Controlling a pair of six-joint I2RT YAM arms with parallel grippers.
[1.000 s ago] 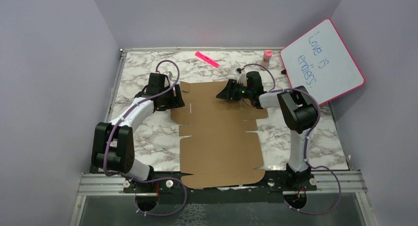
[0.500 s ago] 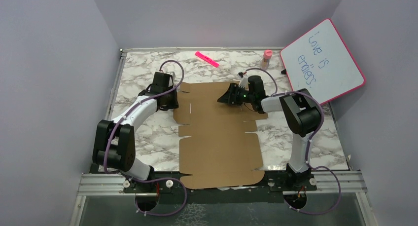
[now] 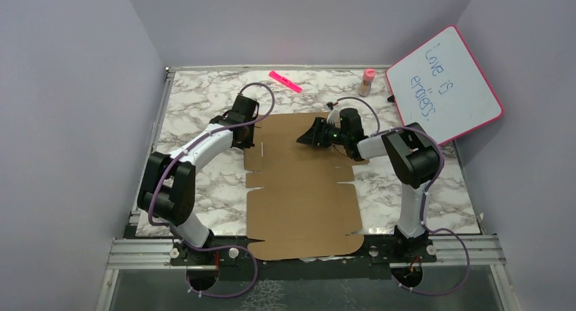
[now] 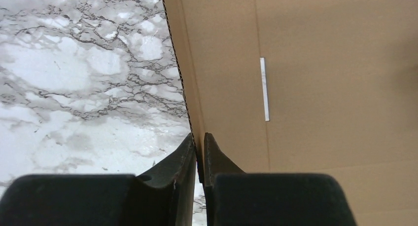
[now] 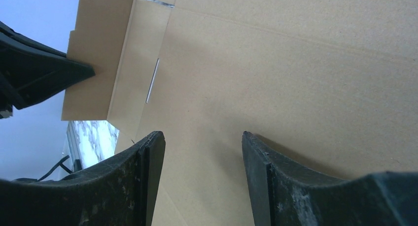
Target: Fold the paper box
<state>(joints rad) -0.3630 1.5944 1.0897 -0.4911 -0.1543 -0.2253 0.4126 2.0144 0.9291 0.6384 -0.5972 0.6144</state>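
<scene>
The paper box (image 3: pixel 302 189) is a flat brown die-cut cardboard sheet lying on the marble table, running from the near edge to mid-table. My left gripper (image 3: pixel 250 137) is at the sheet's far left side flap, shut on the flap's corrugated edge (image 4: pixel 190 102); its jaws (image 4: pixel 198 142) pinch the cardboard, and the flap stands raised. In the right wrist view that flap (image 5: pixel 96 63) shows upright with the left fingers (image 5: pixel 49 70) on it. My right gripper (image 3: pixel 303 136) hovers low over the sheet's far middle, open (image 5: pixel 203 139), with only bare cardboard (image 5: pixel 296 63) between its fingers.
A pink-framed whiteboard (image 3: pixel 445 87) leans at the back right. A pink marker (image 3: pixel 285 81) and a small pink-capped bottle (image 3: pixel 367 81) lie near the far edge. Marble tabletop (image 3: pixel 204 182) shows on both sides of the sheet; purple walls enclose the cell.
My left gripper has shut on the left flap's edge, raising the flap. The right gripper has shifted slightly toward the near edge and stays open.
</scene>
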